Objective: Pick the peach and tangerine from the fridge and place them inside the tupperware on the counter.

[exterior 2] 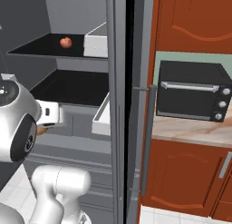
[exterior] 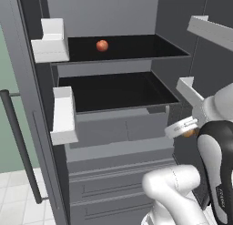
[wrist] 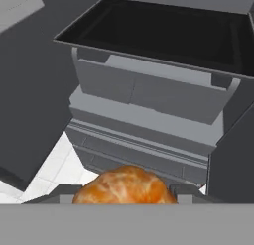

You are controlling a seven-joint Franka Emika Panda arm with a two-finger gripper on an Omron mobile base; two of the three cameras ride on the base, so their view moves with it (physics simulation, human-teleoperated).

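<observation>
While the peach (exterior: 102, 45) sits on the fridge (exterior: 118, 133) shelf, the gripper (wrist: 124, 198) apparently clamps the tangerine (wrist: 124, 187).

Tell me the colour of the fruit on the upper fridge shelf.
The peach is reddish-orange; the left base view shows it best.

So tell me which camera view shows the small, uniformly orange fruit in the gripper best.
The hand view: the small, uniformly orange tangerine sits large at the bottom edge between the dark finger tips of the gripper, its dimpled skin plain. The left base view shows an orange sliver behind the wrist; the right base view a thin sliver beside the arm.
</observation>
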